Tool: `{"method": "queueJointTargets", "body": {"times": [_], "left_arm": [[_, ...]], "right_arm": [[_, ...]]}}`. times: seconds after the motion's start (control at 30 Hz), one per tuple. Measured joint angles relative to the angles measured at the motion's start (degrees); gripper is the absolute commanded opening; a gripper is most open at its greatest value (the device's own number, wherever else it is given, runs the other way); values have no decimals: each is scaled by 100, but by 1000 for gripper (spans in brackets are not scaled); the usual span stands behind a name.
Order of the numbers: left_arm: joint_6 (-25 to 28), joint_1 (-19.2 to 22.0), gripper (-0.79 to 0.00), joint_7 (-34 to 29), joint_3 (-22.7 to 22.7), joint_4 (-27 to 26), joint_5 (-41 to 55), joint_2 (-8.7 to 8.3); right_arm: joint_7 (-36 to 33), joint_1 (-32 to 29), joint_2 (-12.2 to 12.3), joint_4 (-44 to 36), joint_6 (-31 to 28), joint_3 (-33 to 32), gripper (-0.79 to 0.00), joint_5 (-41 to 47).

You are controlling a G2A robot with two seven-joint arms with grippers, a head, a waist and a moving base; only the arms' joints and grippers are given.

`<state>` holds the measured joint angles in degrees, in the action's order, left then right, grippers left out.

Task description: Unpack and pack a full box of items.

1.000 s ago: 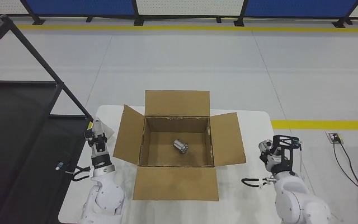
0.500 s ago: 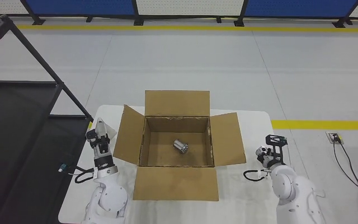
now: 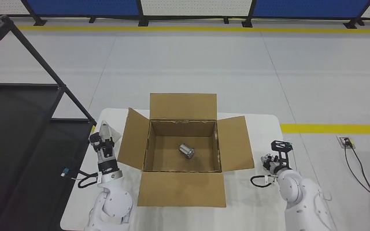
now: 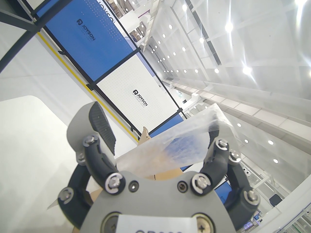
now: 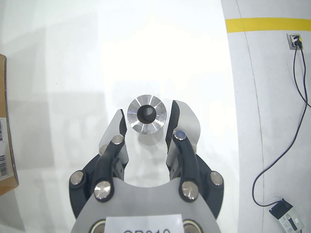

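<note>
1. placement is the step in hand, as i judge it: the right gripper [image 5: 147, 120] reaches in at a low slant over the table [image 5: 73, 49], to the right of the box [image 3: 182, 105]. a metal part [image 5: 147, 116] stands upright on the tabletop between its fingers [image 5: 175, 120].
2. those fingers sit narrowly apart, one close on each side of the part's flared rim. a thin gap shows at each, so the part looks free rather than squeezed.
3. to finish well, widen both sides evenly before rising, so neither ribbed pad drags the rim and tips the part.
4. lift straight up along the part's axis. a slanted exit risks a knock, and a round steel piece would likely roll once on its side.
5. the spot is well apart from the box's right flap but fairly near the table's right edge, so the part is best left upright where it stands.
6. a second metal part [image 3: 185, 151] lies on its side on the box floor, near the middle. it looks like the next thing to fetch, and will want a grasp across its body.
7. the left gripper [image 4: 155, 122] is at the left of the box, pointing upward, with its fingers wide apart. a translucent plastic bag [image 4: 175, 146] lies across between them and against one finger; whether it is truly gripped i cannot tell.
8. that arm should keep off the box's left flap.
</note>
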<state>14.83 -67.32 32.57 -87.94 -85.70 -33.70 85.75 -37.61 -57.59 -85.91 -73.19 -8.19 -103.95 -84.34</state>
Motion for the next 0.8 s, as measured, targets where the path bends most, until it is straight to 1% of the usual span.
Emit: {"method": "queueJointTargets", "body": {"times": [0.1,0.23,0.33,0.43,0.47,0.53,0.57,0.63,0.67,0.73,0.8], "left_arm": [[33,-1,0,0,-16,14,29,0],[99,-29,0,24,-54,7,71,-2],[171,-74,0,59,-111,-32,122,-7],[287,-158,0,123,-190,-91,224,-11],[337,-204,0,140,-219,-114,270,-13],[417,-288,0,156,-252,-152,335,-14],[475,-359,0,169,-265,-178,355,-15],[555,-463,0,206,-285,-205,394,-15],[598,-520,0,233,-306,-213,448,-14],[652,-586,0,255,-347,-213,543,-14],[709,-651,0,264,-397,-213,628,-15]], "right_arm": [[64,-69,20,-203,72,-1,0,88],[281,-380,23,-1069,203,27,0,294],[375,-768,15,-2213,105,181,0,437],[373,-1114,9,-3510,-59,506,0,465],[328,-1198,9,-3991,-160,684,0,448],[157,-1237,14,-4574,-399,1034,0,436],[-41,-1180,22,-4825,-616,1311,0,381],[-406,-966,24,-4921,-898,1780,0,260],[-675,-743,14,-4790,-1041,2141,0,217],[-1096,-312,-20,-4397,-1089,2689,0,134],[-1581,287,-89,-3728,-1035,3310,0,164]]}}
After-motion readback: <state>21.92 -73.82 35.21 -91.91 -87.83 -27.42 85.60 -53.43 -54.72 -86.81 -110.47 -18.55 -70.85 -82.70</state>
